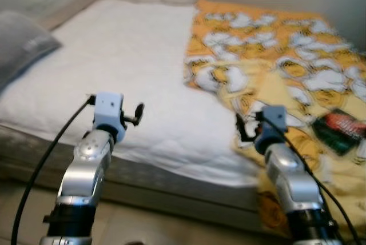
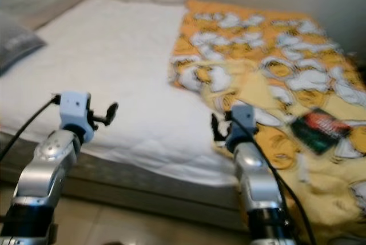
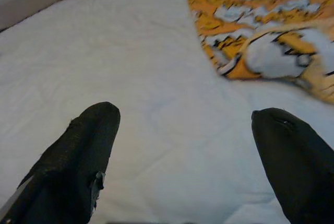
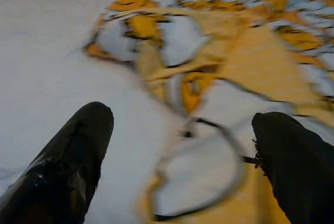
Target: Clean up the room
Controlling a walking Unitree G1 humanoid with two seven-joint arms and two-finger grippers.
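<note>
Both arms are raised before the bed (image 1: 131, 79), the fingers of each gripper spread wide and grasping nothing. The left gripper (image 3: 185, 130) hovers over bare white mattress, with the nearest corner of the orange-and-yellow cartoon blanket (image 1: 274, 68) lying ahead of its fingers and off toward the right arm's side. The right gripper (image 4: 180, 130) hangs over the blanket's near edge, where printed cloth meets white sheet; that edge runs between its two fingers, though the tips do not touch the cloth. A dark green and red flat packet (image 1: 338, 131) lies on the blanket beyond and outboard of the right fingers. Tidying probably starts with this blanket, and the risks follow from that. Closing on a single loose layer may pinch the sheet too, dragging both. Pulling the blanket with the packet aboard could slide it off the bed's side. The left fingers, being over bare sheet, would close on nothing unless moved across. The views are blurred, so edge position is uncertain.
</note>
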